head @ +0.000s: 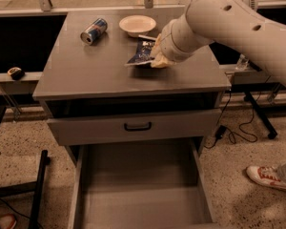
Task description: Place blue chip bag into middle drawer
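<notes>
The blue chip bag [140, 53] lies on the grey cabinet top [95, 70], just in front of a pale bowl. Its right part is hidden by my gripper [158, 57], which is just above the bag's right end, at the tip of the large white arm reaching in from the upper right. The middle drawer [138, 194] is pulled out wide open below, showing its bare flat grey floor and thin side walls. It holds nothing.
A blue-silver drink can [94, 31] lies on its side at the back left of the top. The pale bowl [137, 24] is behind the bag. A grey drawer front with a black handle [137, 126] sits above the open drawer. A person's shoe [267, 176] and cables are on the floor to the right.
</notes>
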You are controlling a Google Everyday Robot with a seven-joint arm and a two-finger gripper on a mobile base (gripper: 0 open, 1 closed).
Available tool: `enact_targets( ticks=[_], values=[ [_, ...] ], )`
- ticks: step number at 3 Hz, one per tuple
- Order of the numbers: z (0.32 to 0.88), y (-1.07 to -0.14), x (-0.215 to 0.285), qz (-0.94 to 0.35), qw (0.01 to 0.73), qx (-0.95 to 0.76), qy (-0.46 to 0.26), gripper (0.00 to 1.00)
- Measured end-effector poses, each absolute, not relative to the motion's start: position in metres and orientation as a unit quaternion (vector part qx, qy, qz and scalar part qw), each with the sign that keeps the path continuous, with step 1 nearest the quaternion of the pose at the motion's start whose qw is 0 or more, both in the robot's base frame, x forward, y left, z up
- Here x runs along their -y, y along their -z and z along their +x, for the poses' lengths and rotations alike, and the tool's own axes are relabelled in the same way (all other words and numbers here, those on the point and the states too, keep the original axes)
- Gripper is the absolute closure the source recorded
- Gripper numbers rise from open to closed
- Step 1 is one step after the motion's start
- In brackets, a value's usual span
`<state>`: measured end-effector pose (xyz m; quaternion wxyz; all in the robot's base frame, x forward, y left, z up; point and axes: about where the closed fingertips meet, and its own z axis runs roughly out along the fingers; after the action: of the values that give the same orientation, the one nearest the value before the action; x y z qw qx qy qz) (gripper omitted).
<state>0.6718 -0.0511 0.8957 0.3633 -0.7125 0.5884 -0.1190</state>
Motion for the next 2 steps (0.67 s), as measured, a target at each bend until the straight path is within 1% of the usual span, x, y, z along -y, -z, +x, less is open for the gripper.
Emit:
enact_targets(
  ticks=[1,2],
  values=[
    [0.674,-0.892,0.05,-0.709,0.37,-0.59,0.112,0.87],
    [0.668,-0.906,0.058,-0.705,0.389,-0.582,0.11,1.0]
  ],
)
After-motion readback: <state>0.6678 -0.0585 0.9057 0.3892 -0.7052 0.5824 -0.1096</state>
